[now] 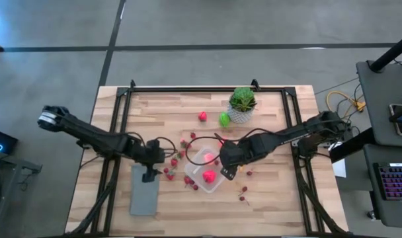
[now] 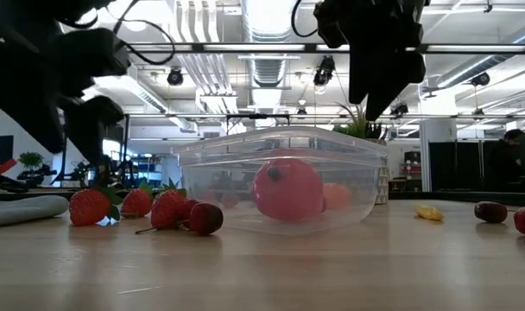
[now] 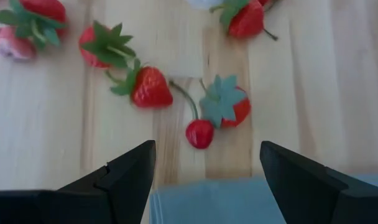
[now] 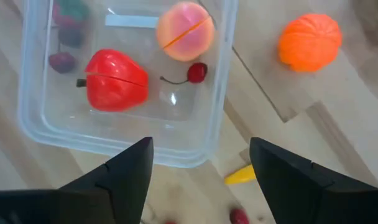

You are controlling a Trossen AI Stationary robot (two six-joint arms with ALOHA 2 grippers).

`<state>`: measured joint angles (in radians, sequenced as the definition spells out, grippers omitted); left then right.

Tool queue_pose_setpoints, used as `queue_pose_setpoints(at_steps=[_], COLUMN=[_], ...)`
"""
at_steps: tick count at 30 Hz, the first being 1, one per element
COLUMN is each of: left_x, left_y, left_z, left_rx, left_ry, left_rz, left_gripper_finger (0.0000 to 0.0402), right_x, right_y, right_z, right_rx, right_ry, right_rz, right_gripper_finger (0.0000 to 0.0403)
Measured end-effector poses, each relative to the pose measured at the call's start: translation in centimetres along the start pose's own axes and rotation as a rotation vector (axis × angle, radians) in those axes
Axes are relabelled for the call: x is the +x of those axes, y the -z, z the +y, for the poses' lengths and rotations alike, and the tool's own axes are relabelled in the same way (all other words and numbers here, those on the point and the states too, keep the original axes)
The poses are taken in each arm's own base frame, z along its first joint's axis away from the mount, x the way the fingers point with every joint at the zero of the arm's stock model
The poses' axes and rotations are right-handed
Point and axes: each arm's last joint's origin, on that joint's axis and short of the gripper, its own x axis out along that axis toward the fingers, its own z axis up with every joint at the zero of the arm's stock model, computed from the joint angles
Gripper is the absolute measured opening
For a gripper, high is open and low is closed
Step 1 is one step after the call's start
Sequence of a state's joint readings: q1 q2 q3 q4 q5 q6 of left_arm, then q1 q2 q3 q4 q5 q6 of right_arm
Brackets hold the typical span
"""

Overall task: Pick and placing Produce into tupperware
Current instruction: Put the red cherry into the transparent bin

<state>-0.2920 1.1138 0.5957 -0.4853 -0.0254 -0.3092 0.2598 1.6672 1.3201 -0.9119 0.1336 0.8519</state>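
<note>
Tupperware (image 1: 205, 170) sits mid-surface, a bit toward the near edge, clear plastic, roughly square, rounded corners, lid off. Inside, per the right wrist view: red pepper-like piece (image 4: 114, 79), pink peach (image 4: 184, 31) with an orange seam, one cherry (image 4: 197, 73); the three dim pieces seen through the wall are outside, a strawberry and two cherries. Orange piece (image 4: 309, 42) lies outside on the wood, near the box but apart from it; yellow piece (image 4: 240, 176) just beside the box's right corner.

Right claw (image 1: 227, 173) hangs over the box's right rim, fingers (image 4: 301, 180) parted, nothing between them. Left claw (image 1: 148, 176) hovers over the top end of the grey rectangle (image 1: 144, 192), fingers (image 3: 124, 177) spread wide, empty.

Strawberries (image 3: 150, 88) and cherries crowd the strip between the left claw and the box's left side, so little free room there. A few red pieces (image 1: 243, 192) are scattered right of the box. The near-left corner beside the grey rectangle and the near-right area are open wood. Farther back: a red piece (image 1: 202, 116) and a green piece (image 1: 224, 119), the latter just beside the potted plant (image 1: 242, 104). Black frame rails (image 1: 121, 106) run along the left, right and far edges of the surface (image 1: 280, 211).

No readable writing or labels on the box or produce.
</note>
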Motion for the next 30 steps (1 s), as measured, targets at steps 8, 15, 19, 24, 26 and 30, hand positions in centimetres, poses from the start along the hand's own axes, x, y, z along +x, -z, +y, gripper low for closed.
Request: queue_pose_setpoints(at_steps=[8,15,19,24,26,30], left_x=[3.6,4.9,5.1,5.4,5.6,5.9], left_y=[0.0,0.4,0.2,0.1,0.1,0.2], left_z=[-0.2,-0.4,-0.4,-0.5,-0.5,-0.6], left_rx=[0.03,0.047,0.028,0.013,-0.002,0.005], left_ry=[-0.03,-0.048,-0.051,-0.059,-0.063,-0.067], left_rz=[0.095,0.145,0.124,0.11,0.117,0.122], left_gripper_finger=[0.0274,0.0261,0.023,0.0195,0.0186,0.0172], right_x=[0.0,0.0,0.0,0.0,0.0,0.1], right_y=[0.1,0.2,0.2,0.2,0.2,0.3], right_z=[0.0,0.0,-0.1,-0.1,-0.1,-0.2], right_rx=[0.006,0.006,0.005,0.005,0.005,0.004], right_ry=[0.009,0.014,0.024,0.031,0.032,0.037], right_rz=[-0.003,0.002,-0.002,-0.006,-0.004,0.0], right_gripper_finger=[0.0257,0.0258,0.0256,0.0252,0.0252,0.0253])
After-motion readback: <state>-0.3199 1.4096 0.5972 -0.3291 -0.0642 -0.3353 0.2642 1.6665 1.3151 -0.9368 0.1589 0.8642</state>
